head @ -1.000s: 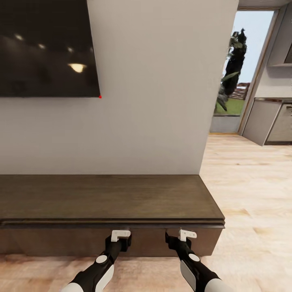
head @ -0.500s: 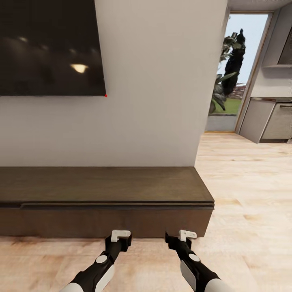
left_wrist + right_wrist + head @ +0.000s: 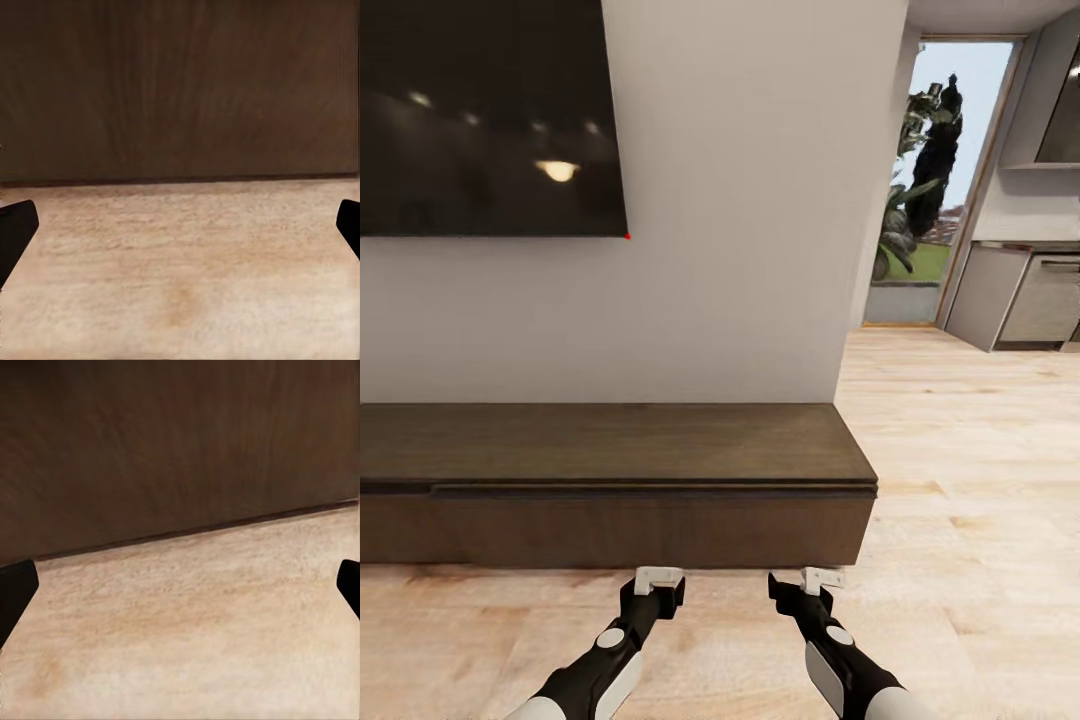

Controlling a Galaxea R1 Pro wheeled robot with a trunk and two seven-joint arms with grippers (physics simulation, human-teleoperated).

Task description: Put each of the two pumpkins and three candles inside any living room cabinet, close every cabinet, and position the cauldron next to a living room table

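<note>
A pale wall point(image 3: 740, 200) is filling most of the head view, with a large dark screen point(image 3: 480, 115) hanging on it at the upper left. Light wooden floor point(image 3: 960, 480) is stretching across the foreground and away to the right, where a doorway point(image 3: 930, 190) is opening onto greenery and sky, with grey kitchen units point(image 3: 1025, 295) sitting just beside it.

The cabinet point(image 3: 610, 485), long, low and dark brown, is standing against the wall under the screen, its flat top lying bare and its plain front panels sitting flush, so it is looking closed along the part in view. Its right end is stopping level with the wall's corner.

Both arms are reaching forward low over the floor, near the cabinet's front but not touching it. The left gripper point(image 3: 658, 585) is pointing at the cabinet front; in the left wrist view its dark fingers point(image 3: 15, 232) are standing wide apart at the picture's edges, holding nothing, with the cabinet panel point(image 3: 180, 90) and floor between them. The right gripper point(image 3: 810, 585) is hanging alongside, and in the right wrist view its fingers point(image 3: 15, 592) are likewise spread wide and empty, facing the same brown panel point(image 3: 180, 442) above the floorboards.
</note>
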